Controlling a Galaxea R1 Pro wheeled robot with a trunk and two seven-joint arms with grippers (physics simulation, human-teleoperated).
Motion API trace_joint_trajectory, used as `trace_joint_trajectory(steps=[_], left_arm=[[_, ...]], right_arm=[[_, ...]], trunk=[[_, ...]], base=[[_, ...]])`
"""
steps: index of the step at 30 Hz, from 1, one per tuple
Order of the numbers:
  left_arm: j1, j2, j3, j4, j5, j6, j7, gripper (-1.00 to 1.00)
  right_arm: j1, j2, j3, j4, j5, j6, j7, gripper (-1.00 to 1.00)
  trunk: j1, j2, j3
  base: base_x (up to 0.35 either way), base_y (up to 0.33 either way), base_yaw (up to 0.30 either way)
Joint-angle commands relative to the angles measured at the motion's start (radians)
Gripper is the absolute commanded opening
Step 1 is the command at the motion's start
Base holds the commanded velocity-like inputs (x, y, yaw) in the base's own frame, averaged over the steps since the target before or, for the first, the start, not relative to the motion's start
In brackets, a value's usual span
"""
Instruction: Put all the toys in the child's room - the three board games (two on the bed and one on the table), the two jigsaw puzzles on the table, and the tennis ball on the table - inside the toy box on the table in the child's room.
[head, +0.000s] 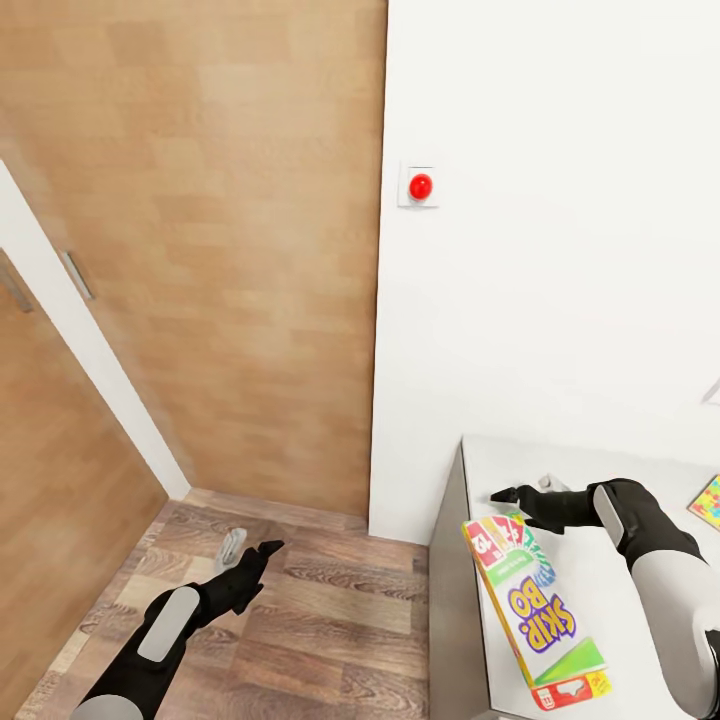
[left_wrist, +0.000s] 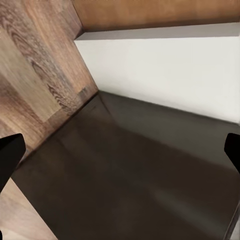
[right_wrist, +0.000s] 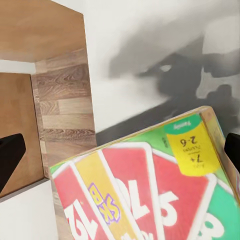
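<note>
R gripper (head: 512, 493): over the far-left corner of the table, fingers pointing toward the table's left edge. In the R wrist view the 2 black fingertips (right_wrist: 11, 152) sit wide apart at the frame edges; nothing pinched between them.
L gripper (head: 262, 548): low over the wood-plank floor (head: 330, 610), arm stretched fwd, well apart from the table. Fingertips (left_wrist: 9, 155) spread wide in the L wrist view, holding nothing.
Skip-Bo box (head: 535, 610): red-green-yellow board game, at the table's left edge just beside the R gripper, close under the R forearm. Looks tilted, its long side running along the edge. Can't tell if it rests flat on the top. R wrist view shows its printed face (right_wrist: 150, 185) close up, between and below the fingertips.
Table (head: 600, 600): light grey top, against the white wall (head: 550, 250); grey side panel faces the floor.
Jigsaw puzzle (head: 707, 502): 1 corner of a multicolour square at the frame's right edge, on the tabletop.
Wall: small white plate w/ a red button (head: 420, 186).
Left side: wood-panel surface (head: 200, 200) w/ a white strip (head: 90, 340) running diagonally down to the floor.
</note>
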Motion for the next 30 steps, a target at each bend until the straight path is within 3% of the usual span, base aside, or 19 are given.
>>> trace_joint_trajectory(steps=[1, 18, 30], left_arm=[[-0.001, 0.0, 0.004, 0.0, 0.001, 0.007, -0.002, 1.0], [-0.001, 0.0, 0.001, -0.002, 0.0, 0.006, -0.014, 1.0], [-0.001, 0.001, -0.071, -0.003, 0.0, -0.01, -0.041, 1.0]], right_arm=[[-0.001, 0.0, -0.004, 0.0, 0.001, 0.006, 0.003, 1.0], [0.0, 0.0, -0.005, 0.0, 0.002, 0.006, 0.002, 1.0], [0.0, 0.0, -0.005, 0.0, 0.002, 0.006, 0.002, 1.0]], trunk=[[0.0, -0.001, -0.001], [0.0, -0.001, -0.001], [0.0, -0.001, -0.001]], base=[[0.0, 0.0, 0.023], [0.0, 0.0, 0.006], [-0.028, 0.0, 0.0]])
